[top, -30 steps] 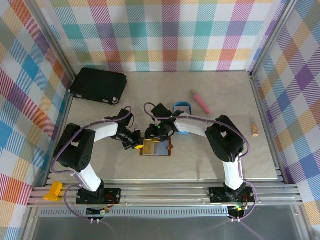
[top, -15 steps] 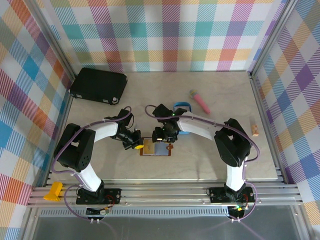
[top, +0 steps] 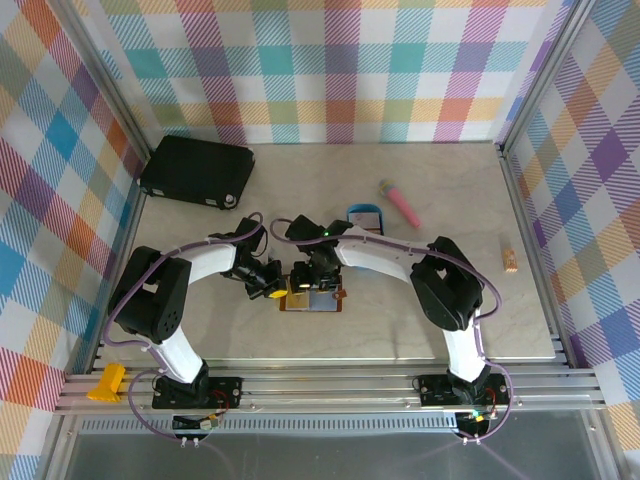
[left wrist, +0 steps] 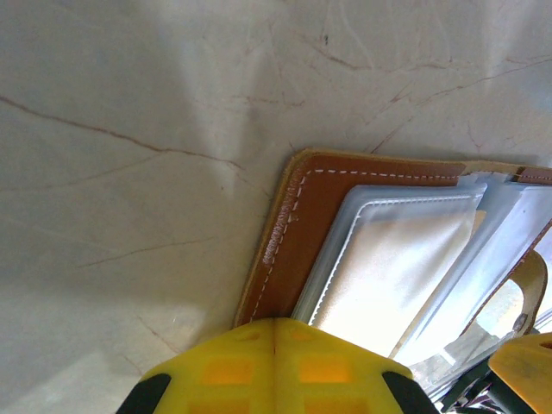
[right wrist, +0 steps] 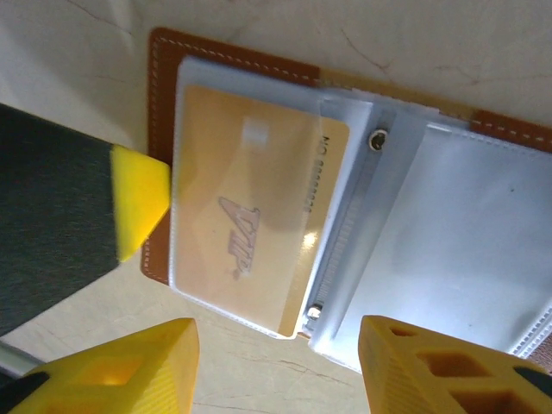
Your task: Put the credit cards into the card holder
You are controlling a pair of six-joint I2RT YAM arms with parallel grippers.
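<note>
Left pincer (left wrist: 274, 354), clenched on nothing, bears on the left edge of the open brown leather card holder (right wrist: 160, 86) on the surface (left wrist: 129, 129). Gold plastic credit card (right wrist: 250, 216) sits nearly home in its clear pocket (right wrist: 203, 73). Right pincer (right wrist: 276, 366) above, released. Next, probably: nudge it flush.

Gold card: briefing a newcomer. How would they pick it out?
On the table, find the open brown card holder near the middle front. In one half, under a clear sleeve, lies the gold card, marked VIP; the other sleeve looks empty.
</note>
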